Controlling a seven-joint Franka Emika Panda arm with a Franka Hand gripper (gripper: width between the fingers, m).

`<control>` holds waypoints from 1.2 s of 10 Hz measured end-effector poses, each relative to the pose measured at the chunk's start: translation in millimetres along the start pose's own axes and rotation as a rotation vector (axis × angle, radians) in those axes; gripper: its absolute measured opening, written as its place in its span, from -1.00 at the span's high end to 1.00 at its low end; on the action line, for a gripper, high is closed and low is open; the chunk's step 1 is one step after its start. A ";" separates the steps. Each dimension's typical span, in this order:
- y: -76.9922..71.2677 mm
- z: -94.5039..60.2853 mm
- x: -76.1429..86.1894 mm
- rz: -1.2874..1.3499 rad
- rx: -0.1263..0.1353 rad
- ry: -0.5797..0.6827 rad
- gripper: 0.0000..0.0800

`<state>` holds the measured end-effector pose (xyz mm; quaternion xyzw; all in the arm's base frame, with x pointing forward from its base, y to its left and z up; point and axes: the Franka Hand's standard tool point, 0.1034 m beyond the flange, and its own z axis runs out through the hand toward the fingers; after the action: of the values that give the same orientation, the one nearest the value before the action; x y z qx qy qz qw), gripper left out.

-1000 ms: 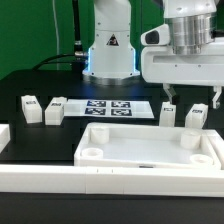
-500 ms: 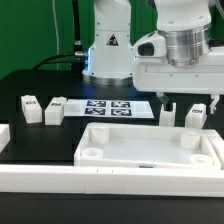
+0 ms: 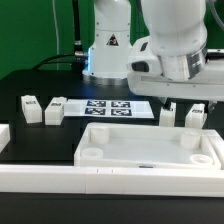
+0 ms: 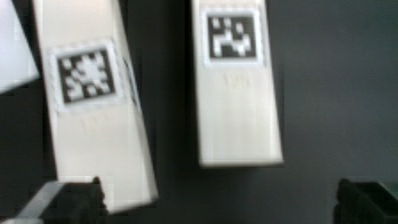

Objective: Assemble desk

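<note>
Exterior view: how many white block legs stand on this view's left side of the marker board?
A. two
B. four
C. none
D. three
A. Only the far-left leg and the neighbour leg stand there, side by side, on the exterior view's left of the marker board.

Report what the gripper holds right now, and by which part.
Nothing. The gripper is open, jaws spread wide above two white plastic block legs lying on the black table.
</note>
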<state>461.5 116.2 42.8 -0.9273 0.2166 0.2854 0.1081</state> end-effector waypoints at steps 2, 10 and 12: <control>-1.2 1.6 -6.1 0.003 -0.018 -0.156 -0.62; -20.6 12.7 -11.5 -0.029 -0.039 -0.273 -0.62; -20.1 19.3 -12.6 -0.034 -0.055 -0.277 -0.62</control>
<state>452.1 144.6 36.0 -0.8852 0.1757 0.4149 0.1162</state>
